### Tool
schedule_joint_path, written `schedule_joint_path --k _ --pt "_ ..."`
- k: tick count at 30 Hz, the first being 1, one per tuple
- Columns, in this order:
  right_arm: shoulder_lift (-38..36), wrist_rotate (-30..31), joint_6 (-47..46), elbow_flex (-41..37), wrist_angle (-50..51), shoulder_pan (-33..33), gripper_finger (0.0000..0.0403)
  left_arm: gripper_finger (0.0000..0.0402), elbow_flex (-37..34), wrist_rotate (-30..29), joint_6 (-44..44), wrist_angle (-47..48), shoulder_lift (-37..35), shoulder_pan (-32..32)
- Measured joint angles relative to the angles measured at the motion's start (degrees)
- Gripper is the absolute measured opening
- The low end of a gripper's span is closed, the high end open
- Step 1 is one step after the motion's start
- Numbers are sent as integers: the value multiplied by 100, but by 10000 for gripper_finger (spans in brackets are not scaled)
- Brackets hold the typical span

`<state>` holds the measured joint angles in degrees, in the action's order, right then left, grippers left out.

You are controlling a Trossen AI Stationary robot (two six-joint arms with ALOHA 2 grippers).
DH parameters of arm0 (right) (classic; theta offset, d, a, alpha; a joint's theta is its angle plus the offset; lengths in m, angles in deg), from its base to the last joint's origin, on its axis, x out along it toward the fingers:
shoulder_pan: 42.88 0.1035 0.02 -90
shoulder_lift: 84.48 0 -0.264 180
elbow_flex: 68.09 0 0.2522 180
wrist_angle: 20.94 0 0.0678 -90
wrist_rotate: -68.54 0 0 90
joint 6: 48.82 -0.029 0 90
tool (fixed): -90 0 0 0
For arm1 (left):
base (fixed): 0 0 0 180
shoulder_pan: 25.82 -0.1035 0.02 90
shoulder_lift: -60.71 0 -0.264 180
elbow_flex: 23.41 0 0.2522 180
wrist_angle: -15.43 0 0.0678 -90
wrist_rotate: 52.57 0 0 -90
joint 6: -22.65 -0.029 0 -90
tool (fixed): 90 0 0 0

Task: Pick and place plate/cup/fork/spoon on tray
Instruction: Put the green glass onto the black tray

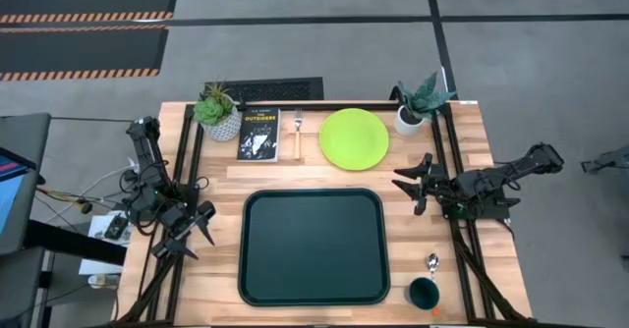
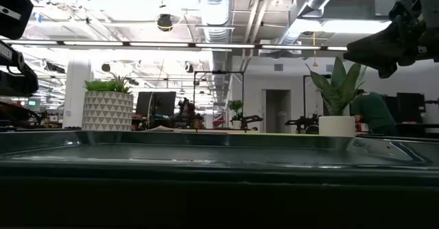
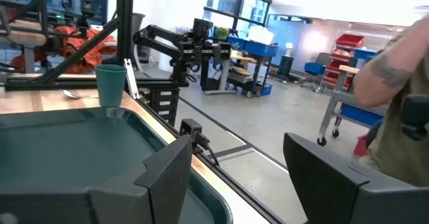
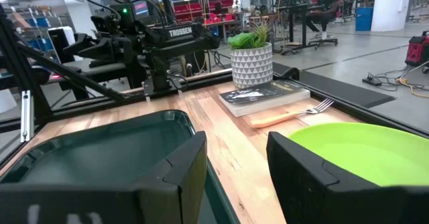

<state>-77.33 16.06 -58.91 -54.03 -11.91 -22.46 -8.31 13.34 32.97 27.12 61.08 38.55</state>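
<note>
The dark green tray (image 1: 313, 246) lies flat at the table's middle near side. The lime-green plate (image 1: 354, 138) lies beyond it, with the fork (image 1: 298, 136) to its left, tines toward the far edge. The dark green cup (image 1: 424, 293) stands upright at the near right, with the spoon (image 1: 431, 264) lying just beyond it. My left gripper (image 1: 190, 233) is open and empty at the tray's left edge (image 3: 67, 143). My right gripper (image 1: 410, 186) is open and empty, beside the tray's far right corner and near the plate (image 4: 362, 150).
A black book (image 1: 258, 134) lies left of the fork. A white patterned pot (image 1: 218, 115) stands at the far left and a plain white pot (image 1: 410, 120) at the far right. Black frame rails run along both table sides. A person's arm (image 3: 395, 63) shows beyond the table.
</note>
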Motion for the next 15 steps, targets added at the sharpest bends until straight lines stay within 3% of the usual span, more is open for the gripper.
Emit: schedule_joint_path --k 15 --pt "0 2 1 0 1 0 182 229 0 -1901 -515 -122 -1 -1"
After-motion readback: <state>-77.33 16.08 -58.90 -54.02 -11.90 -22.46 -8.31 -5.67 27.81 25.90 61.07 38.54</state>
